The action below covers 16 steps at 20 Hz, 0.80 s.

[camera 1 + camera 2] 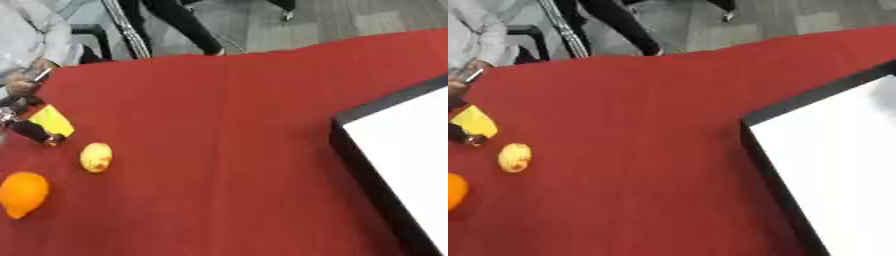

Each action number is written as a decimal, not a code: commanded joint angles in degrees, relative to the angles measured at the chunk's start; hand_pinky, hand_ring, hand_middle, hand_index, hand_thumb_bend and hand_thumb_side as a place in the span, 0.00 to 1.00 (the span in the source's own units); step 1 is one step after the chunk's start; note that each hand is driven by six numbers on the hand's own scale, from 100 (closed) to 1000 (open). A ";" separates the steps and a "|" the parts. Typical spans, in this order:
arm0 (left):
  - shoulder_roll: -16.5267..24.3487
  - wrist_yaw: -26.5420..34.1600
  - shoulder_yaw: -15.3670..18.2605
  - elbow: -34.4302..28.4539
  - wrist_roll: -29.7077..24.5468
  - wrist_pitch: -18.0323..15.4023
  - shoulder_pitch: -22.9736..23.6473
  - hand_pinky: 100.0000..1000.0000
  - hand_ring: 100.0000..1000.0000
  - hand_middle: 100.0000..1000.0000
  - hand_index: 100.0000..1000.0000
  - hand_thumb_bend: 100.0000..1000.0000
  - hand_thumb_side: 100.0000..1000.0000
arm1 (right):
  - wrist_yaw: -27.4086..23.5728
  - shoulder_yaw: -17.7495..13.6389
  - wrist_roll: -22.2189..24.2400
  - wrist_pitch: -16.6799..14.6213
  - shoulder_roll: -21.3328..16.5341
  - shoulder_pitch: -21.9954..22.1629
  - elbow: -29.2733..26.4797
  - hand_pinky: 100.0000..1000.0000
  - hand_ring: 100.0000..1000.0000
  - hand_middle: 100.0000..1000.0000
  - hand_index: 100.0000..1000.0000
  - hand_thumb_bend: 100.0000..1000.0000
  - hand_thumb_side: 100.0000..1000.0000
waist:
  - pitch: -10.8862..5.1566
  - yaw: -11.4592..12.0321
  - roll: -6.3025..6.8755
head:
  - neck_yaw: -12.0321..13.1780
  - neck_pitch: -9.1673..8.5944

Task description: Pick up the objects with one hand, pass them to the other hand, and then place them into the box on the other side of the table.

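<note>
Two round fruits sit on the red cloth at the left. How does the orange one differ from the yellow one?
The orange fruit is plain bright orange; the yellow fruit is pale yellow with reddish blotches. The orange fruit looks larger than the yellow fruit. The orange fruit lies nearer the camera and further left; the yellow fruit sits further in, nearer the yellow card. Both rest loose on the red cloth, apart from each other, far from the box.

Red tablecloth (219,150) covering table. Grey floor (350,20) showing beyond far edge. Black chair (92,37) standing at far left.
</note>
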 commanded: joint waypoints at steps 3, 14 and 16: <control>2.78 -0.25 0.93 0.17 1.22 1.12 -0.71 1.00 0.99 0.89 0.91 0.51 0.00 | 0.89 -0.06 0.39 0.04 -0.27 0.08 -0.63 0.84 0.88 0.78 0.85 0.73 0.21 | 0.19 -0.04 0.71 | 0.08 -0.01; 4.12 3.22 1.32 0.20 4.21 2.35 -0.51 1.00 0.99 0.89 0.93 0.49 0.00 | 1.55 0.08 1.13 0.02 -0.13 0.39 -0.49 0.84 0.88 0.78 0.85 0.73 0.20 | 0.86 0.43 0.75 | -0.43 -0.07; 4.29 3.54 1.20 0.63 3.50 2.51 -0.31 1.00 0.99 0.89 0.93 0.49 0.00 | 1.62 0.11 1.24 0.02 -0.09 0.29 -0.48 0.84 0.88 0.78 0.85 0.73 0.20 | 1.01 0.29 0.85 | -0.36 -0.16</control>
